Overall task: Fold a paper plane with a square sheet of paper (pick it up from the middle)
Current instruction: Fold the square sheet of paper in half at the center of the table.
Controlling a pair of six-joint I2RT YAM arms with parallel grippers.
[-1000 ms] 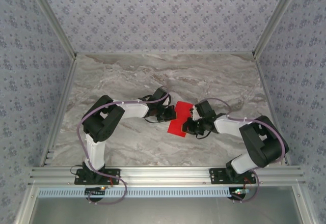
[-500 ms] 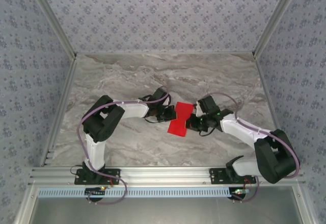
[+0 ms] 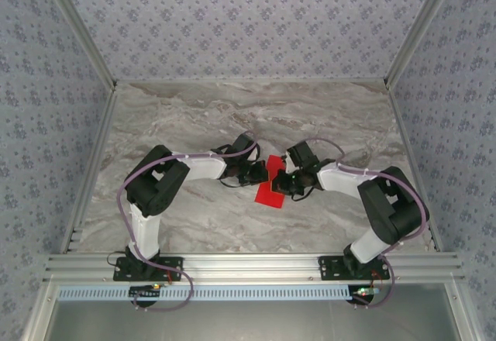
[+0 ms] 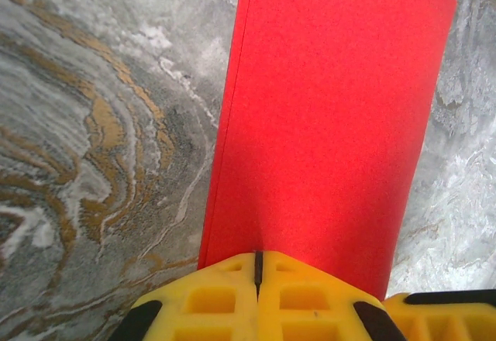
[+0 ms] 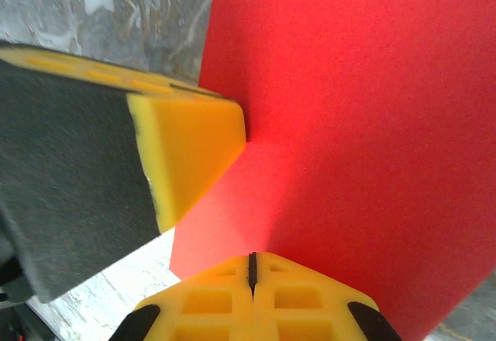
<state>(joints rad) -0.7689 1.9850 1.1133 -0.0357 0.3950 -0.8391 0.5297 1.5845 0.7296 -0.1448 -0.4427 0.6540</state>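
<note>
The red sheet of paper point(image 3: 269, 194) lies on the marble table point(image 3: 194, 124), between my two grippers at the table's middle. In the left wrist view it is a long red strip point(image 4: 333, 108) running away from the shut yellow fingertips, with a doubled edge down its left side. My left gripper point(image 3: 263, 173) point(image 4: 257, 257) is shut and presses down on it. From the other side, my right gripper point(image 3: 284, 183) point(image 5: 251, 257) is shut and empty over the paper point(image 5: 356, 108). The left gripper's yellow finger point(image 5: 194, 151) presses the sheet close by. The paper is a flat rectangle, not a pointed plane.
Patterned walls close in the marble table on three sides, with metal rails point(image 3: 85, 194) along the edges. An aluminium frame point(image 3: 248, 263) carries both arm bases at the near edge. Bare marble lies all around the grippers.
My right gripper swung out to the right, then came back left and now sits tight against the left gripper, covering more of the red paper. The left arm has stayed still.
</note>
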